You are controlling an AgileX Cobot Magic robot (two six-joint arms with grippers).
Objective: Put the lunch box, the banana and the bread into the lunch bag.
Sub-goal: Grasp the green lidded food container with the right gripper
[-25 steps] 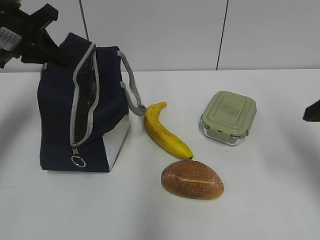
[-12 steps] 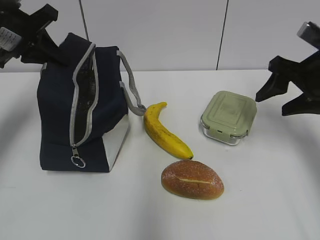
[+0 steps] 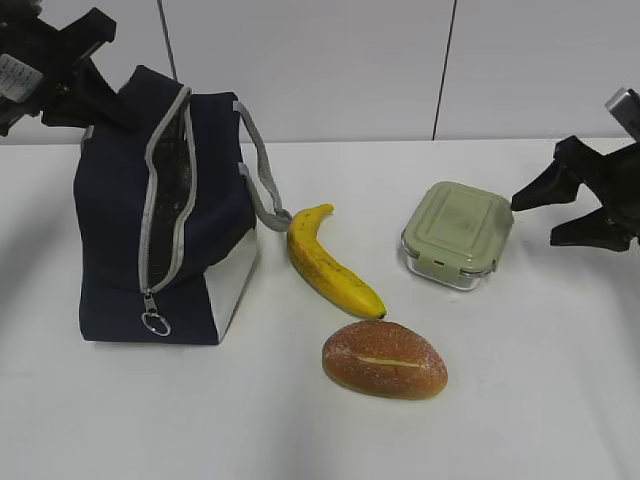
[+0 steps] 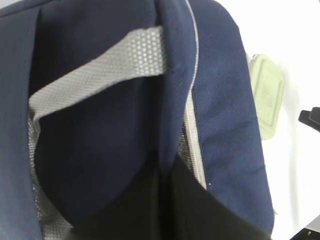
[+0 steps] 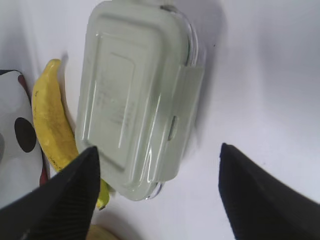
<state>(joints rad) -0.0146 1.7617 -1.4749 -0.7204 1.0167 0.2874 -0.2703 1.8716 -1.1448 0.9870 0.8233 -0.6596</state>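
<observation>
- Resting nearest the exterior camera on the white table is the oval golden-brown bread roll, flour-dusted with a lengthwise slit on top. It sits in front of and to the right of the boxy dark navy fabric lunch bag, well apart from it.
- Just behind the bread roll lies the curved yellow banana with brown speckles. Its dark tip comes close to the roll, and its upper end lies just beside the bag's grey strap handle.
- The lunch bag stands upright to the left of the banana, with a white side panel, a grey zipper running down its front and a ring pull hanging near its base. The zipper is parted along the upper stretch, and dark mesh shows in the gap.
- To the right of the bag, beyond the banana, sits the small squarish clear glass lunch box with a sage-green snap-lock lid.
- The black right gripper hovers just to the right of the lunch box, its two fingers spread wide and holding nothing. In the right wrist view the fingers frame the lunch box from above without touching it.
- The black left gripper sits at the bag's upper back-left corner. Whether it is closed on the fabric cannot be told; the left wrist view shows mostly navy fabric and a grey strap.
</observation>
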